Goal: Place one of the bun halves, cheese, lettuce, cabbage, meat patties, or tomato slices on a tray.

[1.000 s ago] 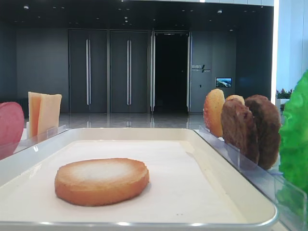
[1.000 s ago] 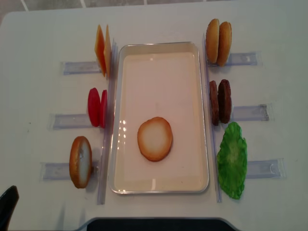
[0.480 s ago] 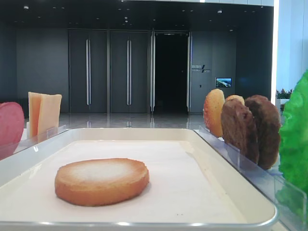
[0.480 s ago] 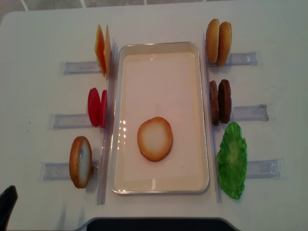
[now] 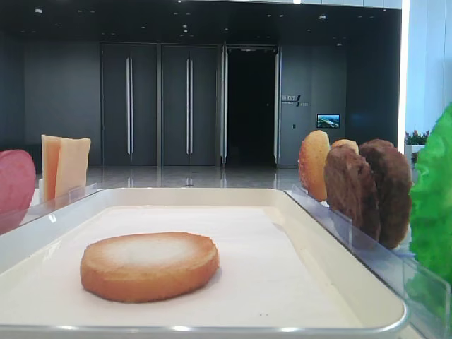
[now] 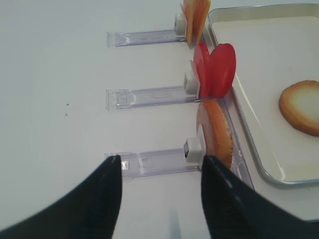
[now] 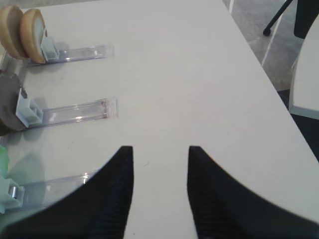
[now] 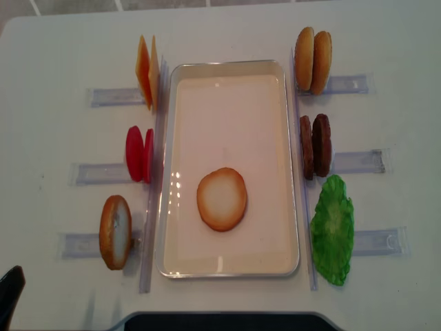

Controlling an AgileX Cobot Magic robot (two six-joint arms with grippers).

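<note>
One bun half (image 8: 221,198) lies pale face up in the cream tray (image 8: 227,67). A second bun half (image 6: 217,132) stands in the near left rack, just ahead and right of my open, empty left gripper (image 6: 160,159). Tomato slices (image 8: 139,154) and cheese (image 8: 147,72) stand in the racks beyond it. To the tray's right are two more bun halves (image 8: 313,60), meat patties (image 8: 315,145) and lettuce (image 8: 332,229). My right gripper (image 7: 160,149) hangs open over bare table, right of those racks.
Clear plastic racks (image 8: 83,244) line both long sides of the tray on the white table (image 8: 55,41). The table's right edge (image 7: 259,64) runs close to the right gripper. A dark strip (image 8: 220,321) borders the table's near edge.
The dark tip of the left arm at the overhead view's bottom left corner has drawn back slightly. No food item has moved.
</note>
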